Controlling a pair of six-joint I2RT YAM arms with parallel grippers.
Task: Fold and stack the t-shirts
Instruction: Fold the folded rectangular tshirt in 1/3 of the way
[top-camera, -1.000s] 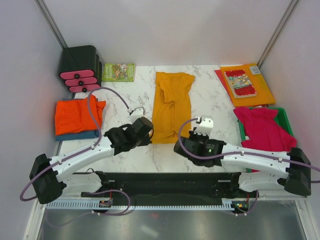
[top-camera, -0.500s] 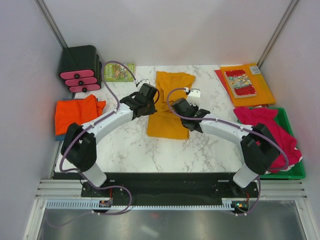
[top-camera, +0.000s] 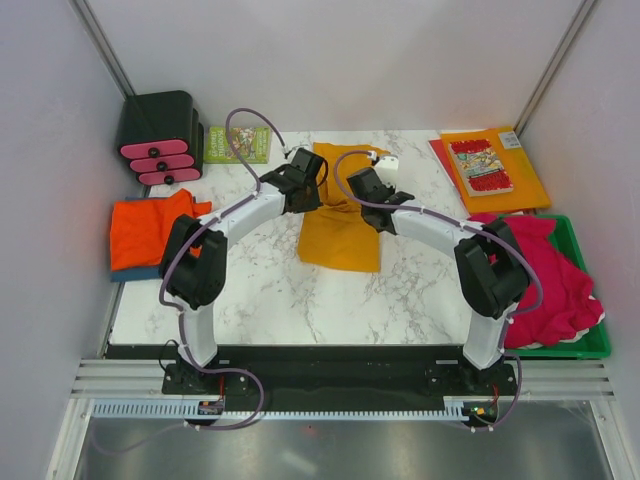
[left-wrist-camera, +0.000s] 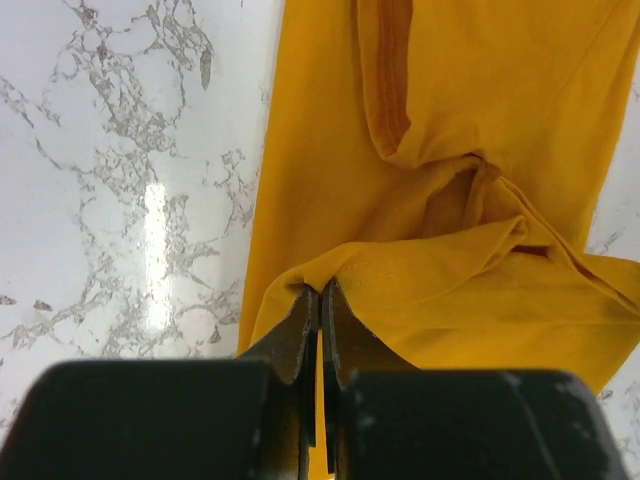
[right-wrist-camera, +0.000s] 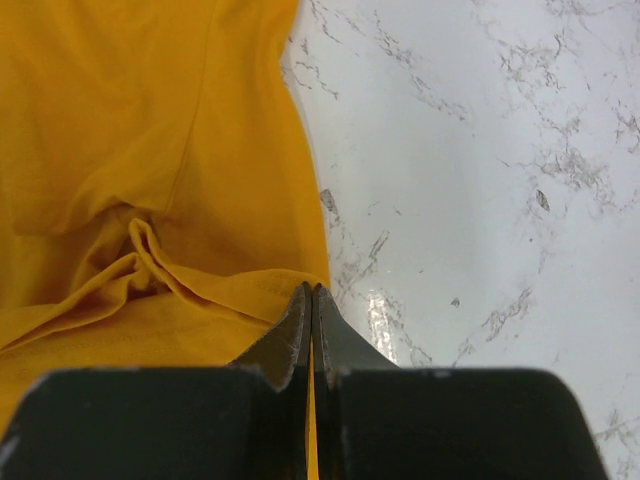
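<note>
Mustard t-shirt (top-camera: 340, 235) on marble table (top-camera: 260, 290), centre toward 12 o'clock. Overhead view masks fingertips; only wrist cameras show left gripper (left-wrist-camera: 320, 300) and right gripper (right-wrist-camera: 311, 298) each clamped tight on bunched hem, at shirt's 9 and 3 o'clock edges.

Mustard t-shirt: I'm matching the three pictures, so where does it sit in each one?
Top external: mustard t-shirt at centre, towards the far edge.
Left wrist: fills the right side.
Right wrist: fills the left side.
Shared landmark: white marble tabletop beside it.
</note>
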